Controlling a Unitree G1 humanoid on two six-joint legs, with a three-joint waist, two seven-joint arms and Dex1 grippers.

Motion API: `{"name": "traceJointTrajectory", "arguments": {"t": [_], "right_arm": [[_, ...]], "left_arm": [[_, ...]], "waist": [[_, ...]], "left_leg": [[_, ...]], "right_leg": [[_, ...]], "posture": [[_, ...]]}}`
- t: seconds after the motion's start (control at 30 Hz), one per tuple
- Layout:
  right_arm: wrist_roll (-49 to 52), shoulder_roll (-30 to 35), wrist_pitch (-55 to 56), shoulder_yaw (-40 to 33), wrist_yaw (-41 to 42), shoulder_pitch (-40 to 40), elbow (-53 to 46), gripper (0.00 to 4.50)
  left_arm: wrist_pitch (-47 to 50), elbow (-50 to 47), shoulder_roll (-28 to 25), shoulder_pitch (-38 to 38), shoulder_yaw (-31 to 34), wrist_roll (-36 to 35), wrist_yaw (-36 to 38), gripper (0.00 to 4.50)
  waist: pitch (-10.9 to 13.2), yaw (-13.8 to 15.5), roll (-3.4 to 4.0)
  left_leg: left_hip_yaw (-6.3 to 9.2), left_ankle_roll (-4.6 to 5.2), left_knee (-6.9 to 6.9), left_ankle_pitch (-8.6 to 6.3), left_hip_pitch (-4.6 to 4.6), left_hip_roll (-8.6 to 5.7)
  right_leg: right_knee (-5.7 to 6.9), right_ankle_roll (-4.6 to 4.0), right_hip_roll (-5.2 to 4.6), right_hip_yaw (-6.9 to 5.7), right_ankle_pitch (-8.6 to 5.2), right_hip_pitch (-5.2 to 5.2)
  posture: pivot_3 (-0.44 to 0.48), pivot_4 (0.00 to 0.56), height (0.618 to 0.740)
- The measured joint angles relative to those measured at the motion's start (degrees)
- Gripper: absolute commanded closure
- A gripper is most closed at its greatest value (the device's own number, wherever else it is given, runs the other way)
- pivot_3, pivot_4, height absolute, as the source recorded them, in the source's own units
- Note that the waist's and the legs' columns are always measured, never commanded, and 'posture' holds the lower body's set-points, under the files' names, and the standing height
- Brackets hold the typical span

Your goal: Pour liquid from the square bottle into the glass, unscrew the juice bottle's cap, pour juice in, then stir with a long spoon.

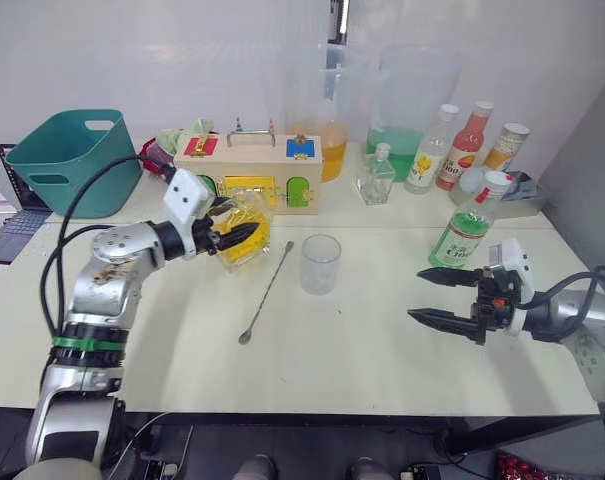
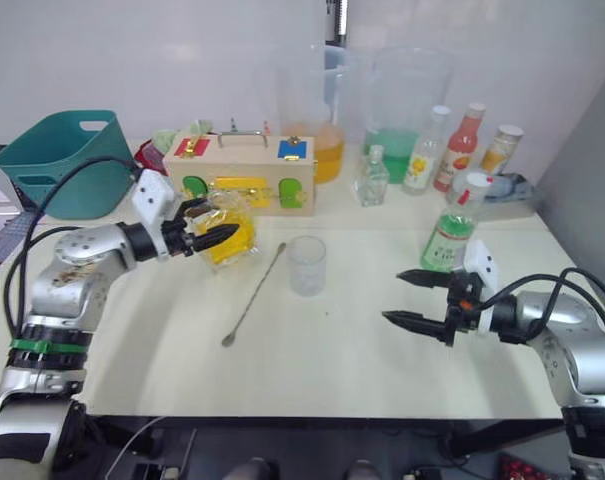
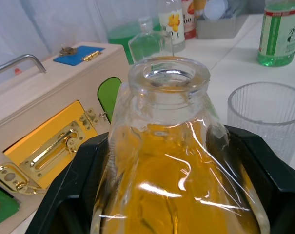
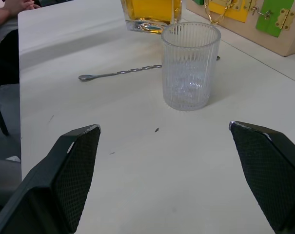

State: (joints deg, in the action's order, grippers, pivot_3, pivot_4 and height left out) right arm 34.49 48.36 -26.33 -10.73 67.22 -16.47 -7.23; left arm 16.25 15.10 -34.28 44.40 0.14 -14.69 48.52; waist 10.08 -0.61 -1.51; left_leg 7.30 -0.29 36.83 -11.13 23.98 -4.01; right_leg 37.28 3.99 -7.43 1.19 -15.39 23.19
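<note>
The square bottle [image 1: 244, 228] is held above the counter [image 1: 362, 350] in front of the wooden latch box [image 1: 250, 172], and in the left eye view the left pincer [image 1: 232, 234] is clamped on its body. The glass [image 1: 320, 263] stands apart on its right, with the long spoon [image 1: 266, 294] lying between them. The right pincer [image 1: 434, 297] hovers spread wide and empty, just in front of the juice bottle [image 1: 470, 221].

In the left wrist view the black fingers [image 3: 79, 170] press both flanks of the bottle, whose neck is open and uncapped; the yellow liquid [image 3: 171, 195] reaches the shoulder.

The right wrist view looks at the empty glass between its parted fingers [image 4: 64, 175].

The step in hand looks like the first pour. Keep clear of the spoon, bring the neck over the glass rim, then tilt slowly, since a bottle this full will spill early. Glass walls are slick, so grip firmly.
</note>
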Motion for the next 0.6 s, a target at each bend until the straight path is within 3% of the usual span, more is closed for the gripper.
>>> {"name": "traceJointTrajectory", "arguments": {"t": [0.33, 0.6], "right_arm": [[0.55, -0.39, -0.06, -2.05, -4.17, 3.62, -5.27, 0.01], [0.71, -0.70, -1.28, -2.58, -7.56, 5.98, -9.11, 0.01]], "left_arm": [[-12.44, 17.19, 4.59, 9.57, -4.47, 9.30, -1.52, 1.70], [-15.06, 24.35, 8.41, 14.21, -6.06, 13.12, -2.85, 1.70]], "waist": [[0.09, -0.16, -0.16], [0.19, -0.50, -0.33]], "left_leg": [[0.02, 0.02, 0.13, 0.00, 0.06, -0.04], [0.03, 0.03, 0.20, -0.01, 0.11, -0.05]], "right_leg": [[0.27, 0.01, -0.02, -0.01, 0.00, 0.09], [0.37, 0.02, -0.02, -0.02, 0.01, 0.13]], "posture": [[0.000, 0.150, 0.740], [0.000, 0.150, 0.740]]}}
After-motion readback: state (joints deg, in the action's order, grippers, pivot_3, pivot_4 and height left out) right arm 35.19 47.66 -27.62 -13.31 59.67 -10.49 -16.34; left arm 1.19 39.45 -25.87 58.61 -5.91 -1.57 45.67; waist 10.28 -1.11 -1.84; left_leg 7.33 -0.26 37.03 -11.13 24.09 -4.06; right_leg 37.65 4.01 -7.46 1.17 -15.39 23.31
